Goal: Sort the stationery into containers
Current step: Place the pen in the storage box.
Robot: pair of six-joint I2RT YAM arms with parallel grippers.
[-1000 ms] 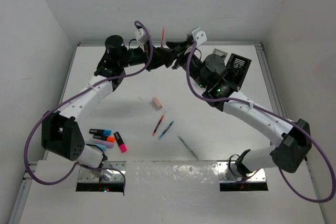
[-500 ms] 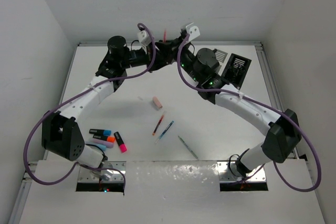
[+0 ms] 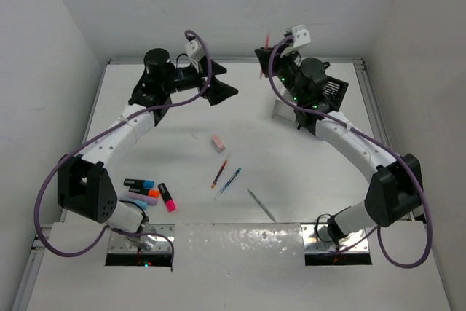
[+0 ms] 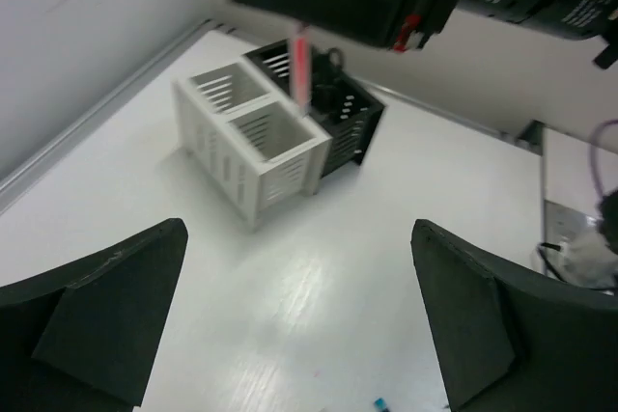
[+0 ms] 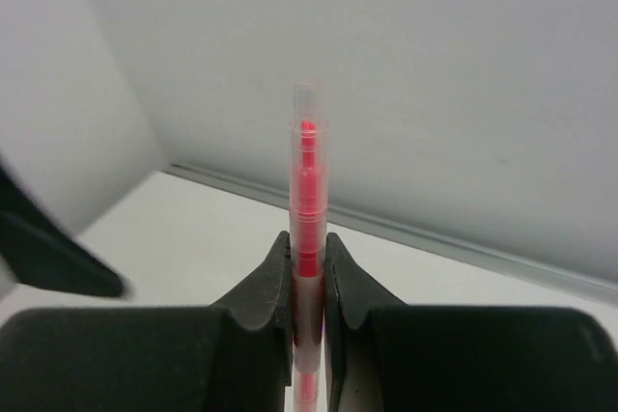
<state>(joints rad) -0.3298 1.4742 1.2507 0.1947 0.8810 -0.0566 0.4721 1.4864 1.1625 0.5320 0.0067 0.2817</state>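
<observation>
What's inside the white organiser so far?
Nothing shows in the two open-topped compartments of the white organiser from the left wrist view, but its walls hide their floors. The red pen is gripped in the right tool, not yet dropped in.

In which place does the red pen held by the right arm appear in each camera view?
Top external: the red pen is near the top, right of centre, in the right gripper.
Left wrist: upper middle, upright above the white organiser.
Right wrist: centre, upright, clamped between the fingers.
Shared landmark: the right gripper that holds the pen.
</observation>
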